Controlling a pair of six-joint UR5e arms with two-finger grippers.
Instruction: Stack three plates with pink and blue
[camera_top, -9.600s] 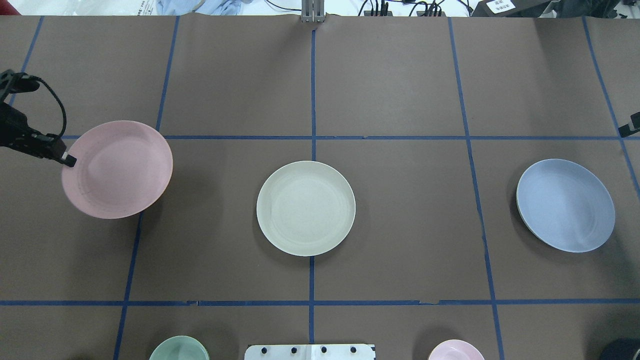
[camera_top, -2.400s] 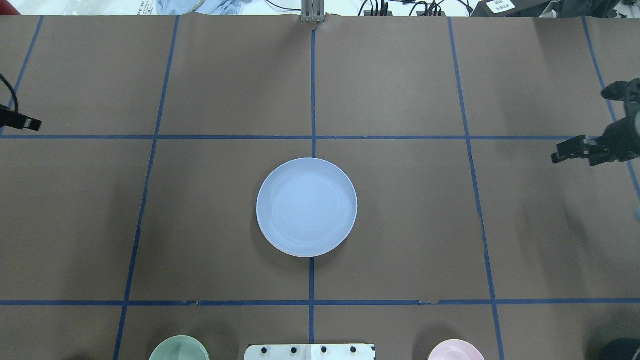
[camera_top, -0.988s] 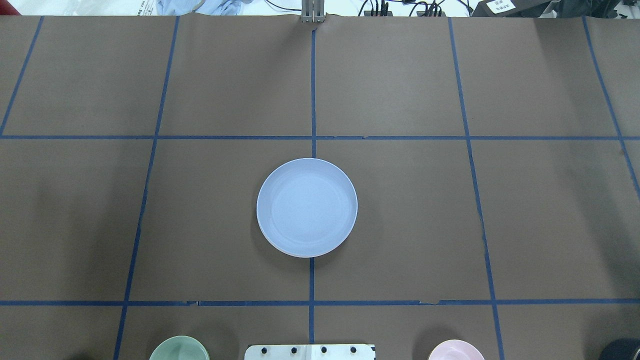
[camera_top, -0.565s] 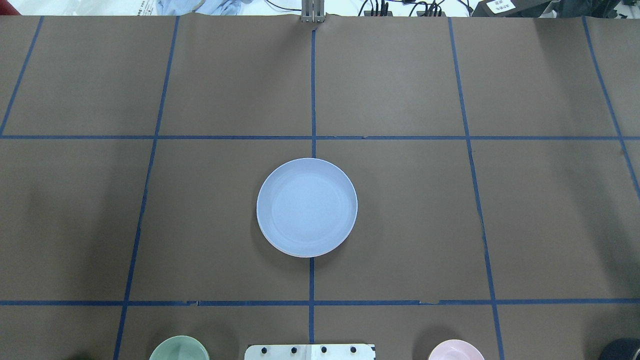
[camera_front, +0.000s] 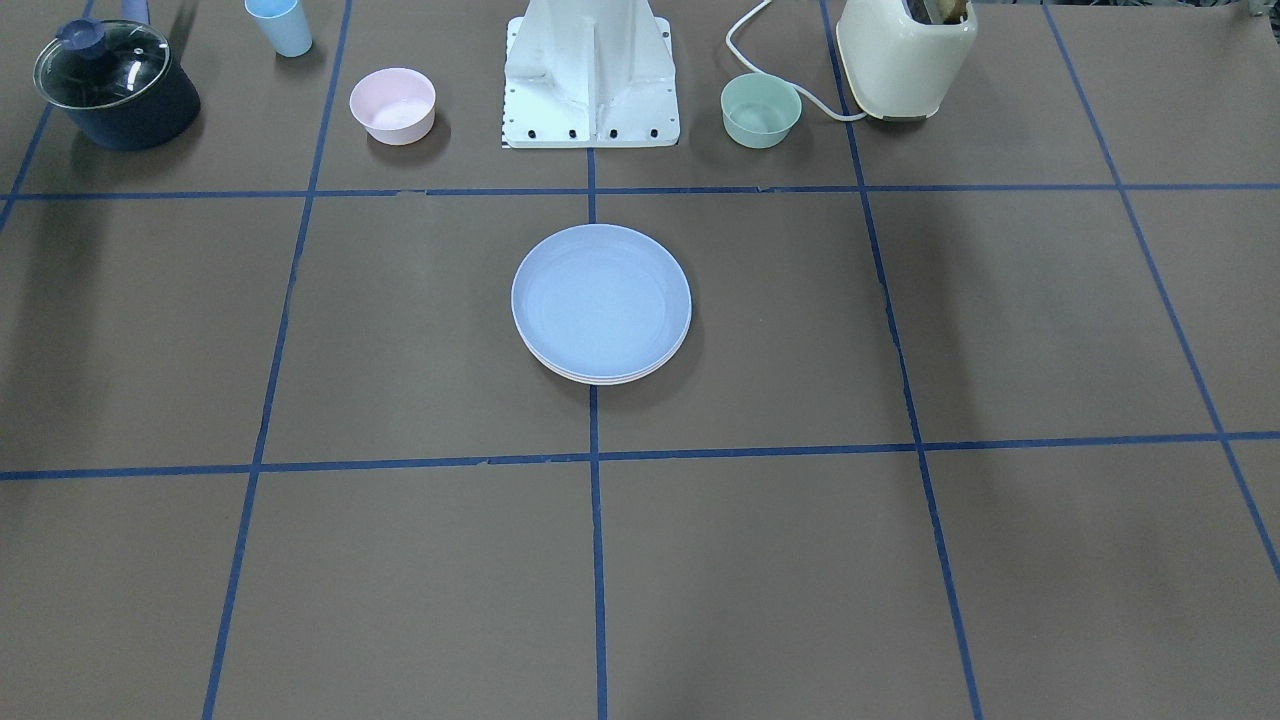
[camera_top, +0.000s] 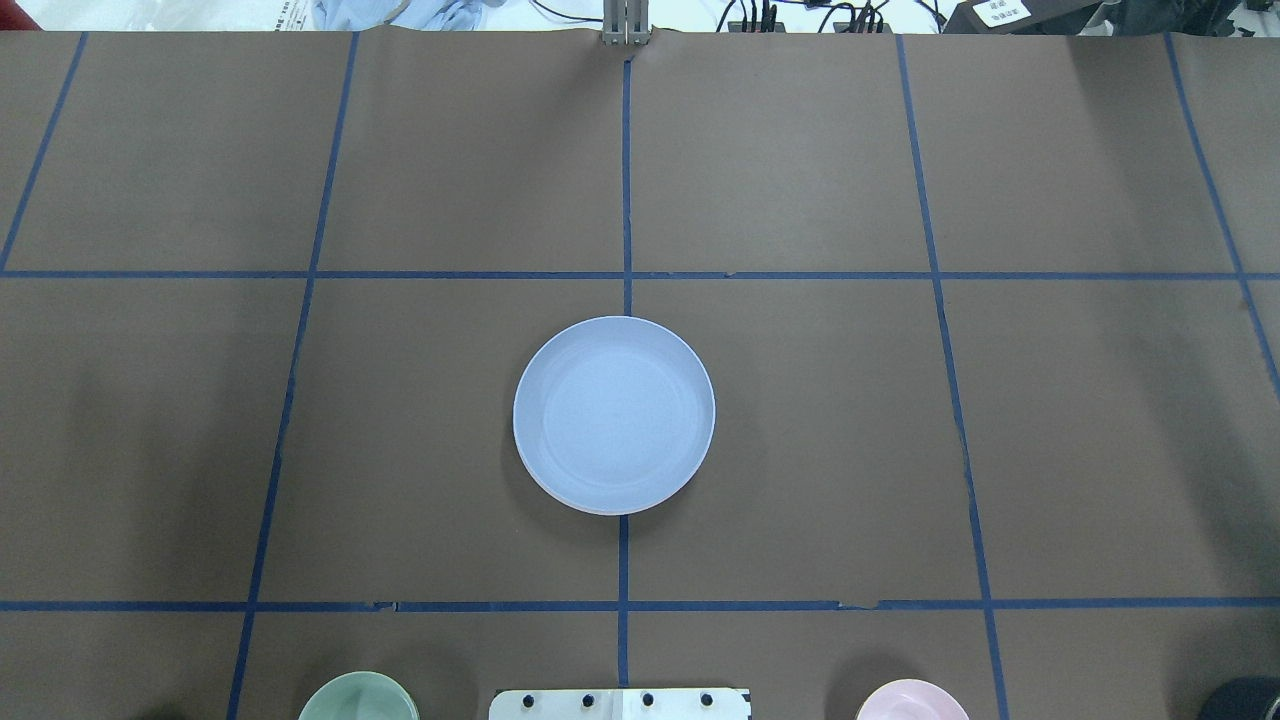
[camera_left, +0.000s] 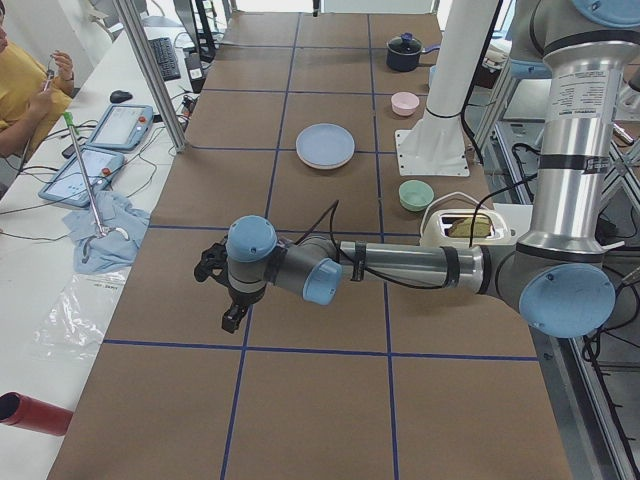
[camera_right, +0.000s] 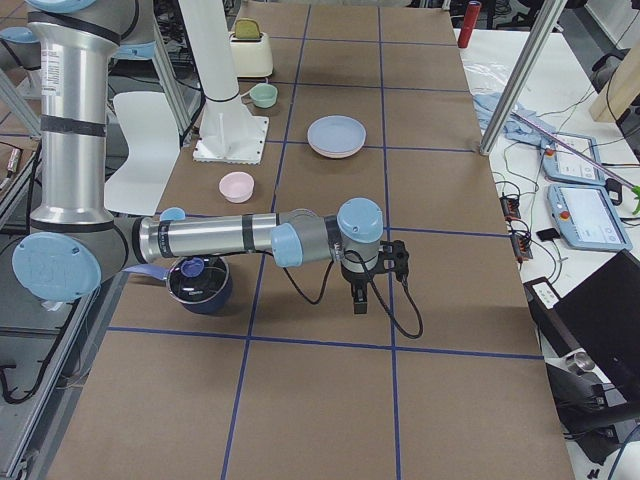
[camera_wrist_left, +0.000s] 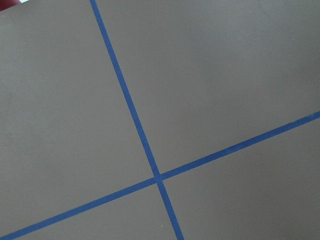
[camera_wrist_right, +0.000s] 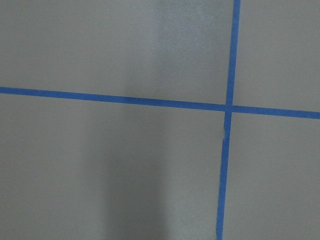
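The light blue plate (camera_top: 614, 414) lies on top of a stack at the table's middle and also shows in the front view (camera_front: 601, 300). Thin pale rims of the plates beneath (camera_front: 600, 380) peek out at its near edge; the pink and cream-white plates are otherwise hidden under it. My left gripper (camera_left: 230, 320) hangs over bare table far to the left, seen only in the left side view. My right gripper (camera_right: 360, 300) hangs over bare table far to the right, seen only in the right side view. Both are open. Both wrist views show only tape lines.
Along the robot's edge stand a small pink bowl (camera_front: 392, 104), a mint-green bowl (camera_front: 761, 110), a lidded dark pot (camera_front: 115, 85), a blue cup (camera_front: 280, 25), a cream toaster (camera_front: 905, 55) and the white robot base (camera_front: 592, 75).
The pink and blue plates, once apart at left and right, now sit on the cream-white plate at the middle. Both arms have left the overhead view. Nothing on the table moved in the last second.
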